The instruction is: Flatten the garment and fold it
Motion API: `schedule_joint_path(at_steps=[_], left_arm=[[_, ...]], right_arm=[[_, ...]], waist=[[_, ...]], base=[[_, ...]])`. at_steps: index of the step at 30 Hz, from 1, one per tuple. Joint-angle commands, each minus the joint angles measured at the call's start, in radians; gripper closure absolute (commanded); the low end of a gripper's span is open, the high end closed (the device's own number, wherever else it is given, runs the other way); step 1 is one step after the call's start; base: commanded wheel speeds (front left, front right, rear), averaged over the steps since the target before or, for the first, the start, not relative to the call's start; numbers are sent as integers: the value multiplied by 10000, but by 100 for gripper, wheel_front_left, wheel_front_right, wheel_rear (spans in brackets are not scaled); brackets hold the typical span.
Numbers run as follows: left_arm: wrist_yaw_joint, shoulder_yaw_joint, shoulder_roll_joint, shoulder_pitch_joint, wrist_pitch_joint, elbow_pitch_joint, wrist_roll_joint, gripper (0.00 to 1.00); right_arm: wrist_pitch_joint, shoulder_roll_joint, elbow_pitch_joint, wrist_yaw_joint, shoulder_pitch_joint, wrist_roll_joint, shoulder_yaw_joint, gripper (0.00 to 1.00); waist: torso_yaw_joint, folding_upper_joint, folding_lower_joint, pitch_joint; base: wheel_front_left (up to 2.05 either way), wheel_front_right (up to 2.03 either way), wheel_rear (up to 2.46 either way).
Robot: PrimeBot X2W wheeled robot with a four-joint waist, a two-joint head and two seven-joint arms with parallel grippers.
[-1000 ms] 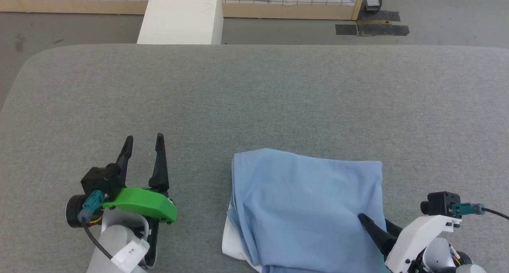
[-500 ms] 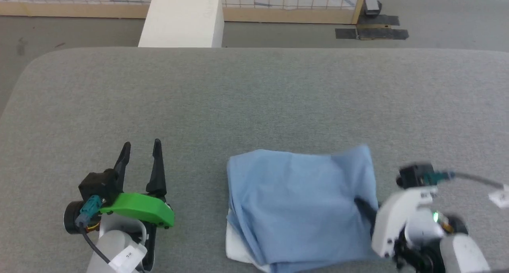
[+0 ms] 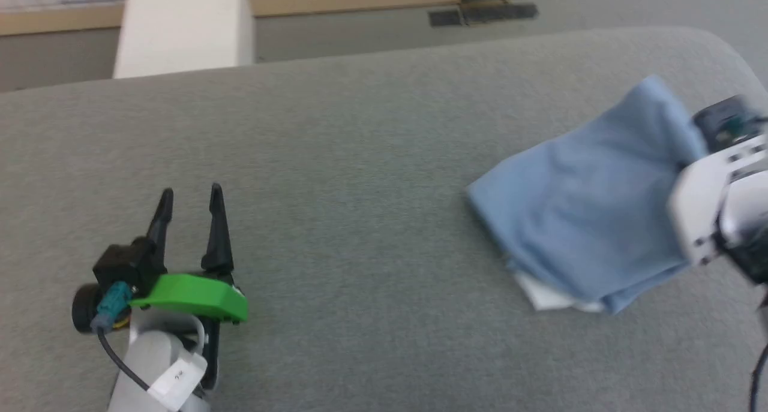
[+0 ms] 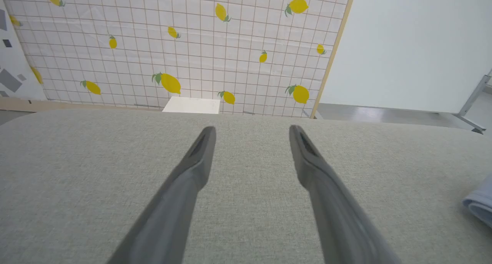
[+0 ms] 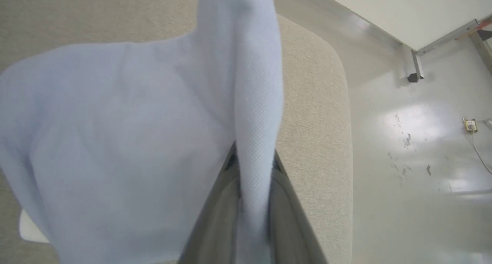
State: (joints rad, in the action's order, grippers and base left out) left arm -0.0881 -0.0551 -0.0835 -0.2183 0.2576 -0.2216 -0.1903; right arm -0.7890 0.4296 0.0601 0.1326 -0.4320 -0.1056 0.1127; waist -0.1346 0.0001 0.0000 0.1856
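The garment is a folded light blue bundle near the table's right end, with a white bit peeking out under its near edge. Its right side is raised off the table. In the right wrist view my right gripper is shut on a ridge of the blue knit, which rises between the two fingers. In the head view its white wrist stands against the garment's right edge, blurred. My left gripper rests open over bare table at the lower left, with nothing between its fingers.
The grey padded table ends in a rounded right corner just past the garment, with floor beyond. A white box stands behind the far edge. A lemon-print panel backs the scene.
My right gripper has shut on the garment's right edge, lifted it, and pulled the bundle to the right. The head camera has turned right. The left gripper has shifted a little over the table.
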Motion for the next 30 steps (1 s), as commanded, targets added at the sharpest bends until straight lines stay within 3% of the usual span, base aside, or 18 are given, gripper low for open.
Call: schedule_joint_path(at_steps=[1, 9, 15, 18, 19, 25, 30], left_arm=[[41, -4, -122, -282, 42, 114, 187, 0], [128, 82, -515, -1118, -222, 700, 388, 0], [288, 444, -658, -1515, -670, 1507, 720, 0], [299, 487, -669, -1509, -721, 1543, 702, 0], [308, 495, -667, -1477, -720, 1528, 687, 0], [355, 526, -526, -1089, -569, 1220, 506, 0], [316, 590, -307, -647, -342, 631, 194, 0]], right_arm=[[112, 130, 236, -19, -312, 161, -244, 100], [1285, 249, 1860, -19, -1474, 1068, -2026, 100], [3040, -221, 3907, -19, -2735, 2616, -4076, 100], [3524, -419, 4320, -19, -2949, 2983, -4612, 100], [3589, -521, 4497, -19, -2986, 3086, -4854, 0], [4400, -881, 4876, -19, -2861, 3321, -5507, 0], [5497, -1039, 4547, -19, -2176, 2691, -5365, 0]], waist=[[-915, -1, 0, 879], [-1630, -1, 0, 2238], [-1441, -1, 0, 3231], [-1286, -1, 0, 3188], [-1228, -1, 0, 3115], [-870, -1, 0, 2132], [-427, -1, 0, 838]], base=[[0, 0, 0], [0, 0, 0], [0, 0, 0], [0, 0, 0], [0, 0, 0], [0, 0, 0], [0, 0, 0]])
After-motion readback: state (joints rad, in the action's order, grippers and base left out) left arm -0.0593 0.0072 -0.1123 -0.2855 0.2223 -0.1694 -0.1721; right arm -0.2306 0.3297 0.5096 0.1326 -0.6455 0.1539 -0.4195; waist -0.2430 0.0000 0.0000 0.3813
